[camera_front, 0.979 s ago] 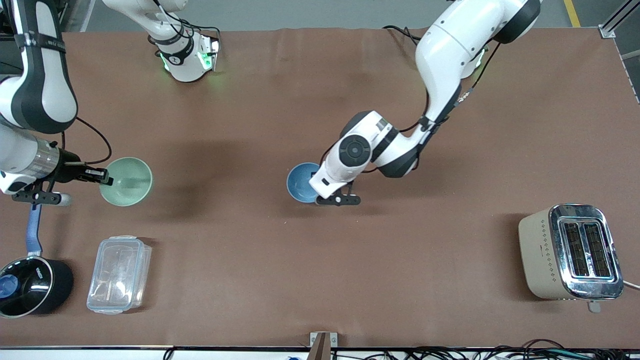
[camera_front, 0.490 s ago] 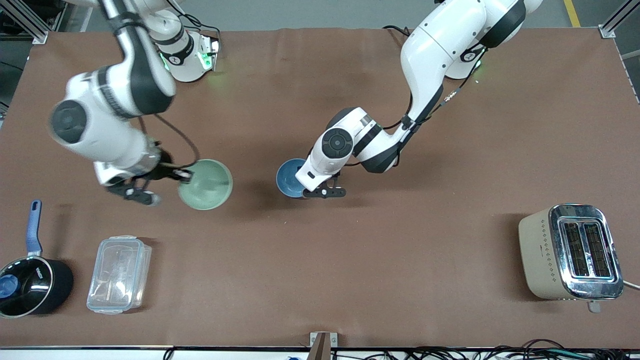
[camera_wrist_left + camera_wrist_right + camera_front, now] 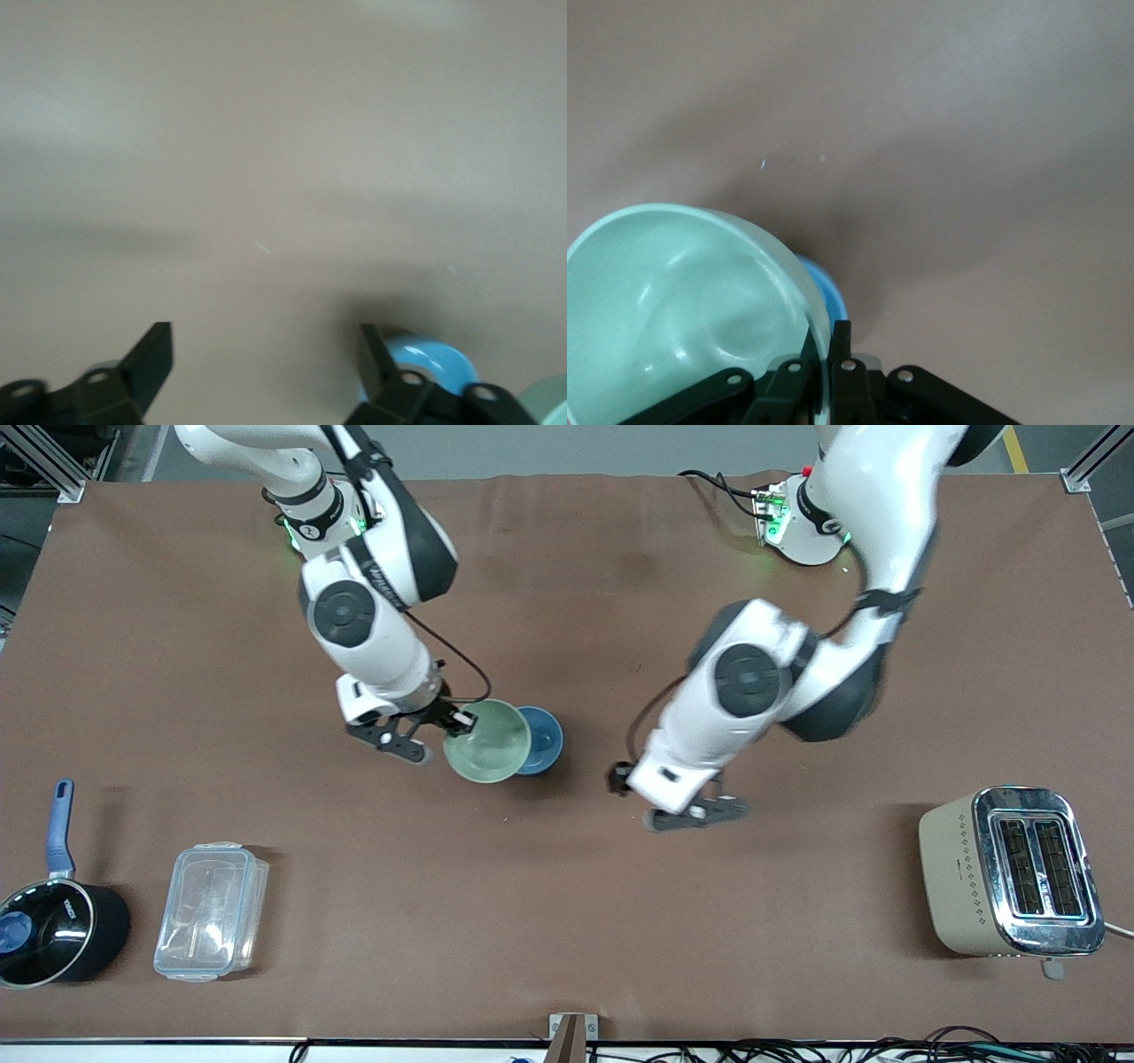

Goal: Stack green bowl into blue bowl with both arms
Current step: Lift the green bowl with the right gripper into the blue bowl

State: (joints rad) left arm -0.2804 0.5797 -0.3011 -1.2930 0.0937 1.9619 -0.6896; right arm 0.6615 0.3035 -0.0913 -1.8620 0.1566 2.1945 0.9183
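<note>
Gripping the green bowl [image 3: 487, 740] by its rim, the right end effector [image 3: 457, 721] has its fingers closed on the bowl's edge, one finger inside and one outside, as the right wrist view shows [image 3: 822, 372]. The green bowl hangs tilted above the counter [image 3: 567, 921], its opening turned up and toward the front camera, and it overlaps the blue bowl [image 3: 539, 739] so that only part of the blue one shows from under its edge. The blue bowl sits upright on the counter near the middle, mouth up. Being round, neither bowl has a long axis.

The left end effector [image 3: 673, 802] is over bare counter, just toward the left arm's end of the table from the blue bowl. Its fingers [image 3: 149, 359] are spread wide and hold nothing; the left wrist view shows the blue bowl [image 3: 430, 367] past one fingertip.

A saucepan [image 3: 53, 930] with a blue handle, a clear container [image 3: 211, 911] and a toaster [image 3: 1010, 872] stand nearer the front camera.
</note>
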